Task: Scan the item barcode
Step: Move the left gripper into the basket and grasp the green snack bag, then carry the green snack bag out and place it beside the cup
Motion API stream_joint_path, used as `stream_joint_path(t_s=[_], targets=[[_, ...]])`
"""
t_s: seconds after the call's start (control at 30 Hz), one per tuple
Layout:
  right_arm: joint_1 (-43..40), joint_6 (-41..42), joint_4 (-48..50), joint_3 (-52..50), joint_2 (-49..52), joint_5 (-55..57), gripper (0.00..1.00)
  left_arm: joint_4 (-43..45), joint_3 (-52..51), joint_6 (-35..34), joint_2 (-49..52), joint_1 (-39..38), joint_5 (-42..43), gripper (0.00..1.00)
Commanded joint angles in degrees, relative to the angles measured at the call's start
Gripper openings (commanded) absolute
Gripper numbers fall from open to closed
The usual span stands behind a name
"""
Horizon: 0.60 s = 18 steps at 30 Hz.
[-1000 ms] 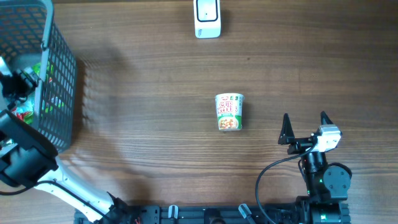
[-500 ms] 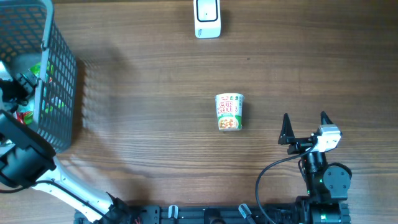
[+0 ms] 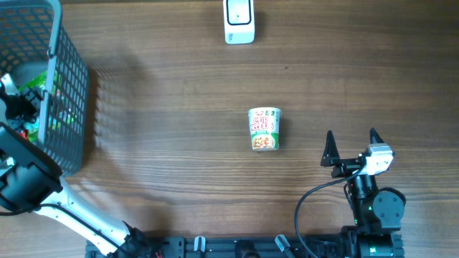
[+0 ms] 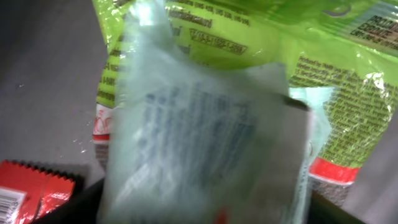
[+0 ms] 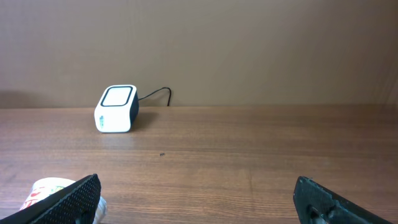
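Packets crowd the left wrist view: a pale translucent packet (image 4: 205, 155) lies over a green packet (image 4: 249, 43), with a red packet (image 4: 31, 186) at its left, all print too blurred to read. Left fingers (image 4: 65, 211) flank the pale packet; whether they grip it I cannot tell. Overhead shows only that arm inside the basket (image 3: 72, 93), far left. Cup (image 3: 264, 129) lies on its side mid-tabletop (image 3: 165, 143), lettering unreadable; scanner (image 3: 239, 20) stands at the far edge; right fingers (image 5: 68, 199) are spread wide, empty.
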Motion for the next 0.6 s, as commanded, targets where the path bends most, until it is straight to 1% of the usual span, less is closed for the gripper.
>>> stream_joint_path(t_s=[0.0, 0.03, 0.07, 0.2, 0.33, 0.4, 0.47, 0.57], targets=[[-0.2, -0.5, 0.2, 0.0, -0.3, 0.1, 1.00, -0.5, -0.3, 0.2, 3.1, 0.0, 1.1, 0.20], [-0.2, -0.5, 0.2, 0.0, -0.3, 0.1, 1.00, -0.5, 0.0, 0.2, 2.6, 0.0, 1.1, 0.08], [-0.2, -0.5, 0.2, 0.0, -0.3, 0.1, 1.00, -0.5, 0.4, 0.2, 2.1, 0.0, 1.1, 0.04], [-0.2, -0.5, 0.2, 0.0, -0.3, 0.1, 1.00, -0.6, 2.8, -1.6, -2.1, 0.0, 1.1, 0.04], [-0.2, -0.5, 0.2, 0.0, -0.3, 0.1, 1.00, -0.7, 5.9, -5.0, -9.7, 0.0, 1.1, 0.04], [-0.2, -0.5, 0.2, 0.0, -0.3, 0.1, 1.00, -0.5, 7.6, -6.6, -15.1, -0.1, 1.1, 0.04], [-0.2, -0.5, 0.2, 0.0, -0.3, 0.1, 1.00, 0.0, 8.5, -9.1, -20.5, -0.1, 1.1, 0.04], [-0.2, -0.5, 0.2, 0.0, -0.3, 0.1, 1.00, 0.9, 8.5, -15.1, -29.0, -0.2, 1.1, 0.04]])
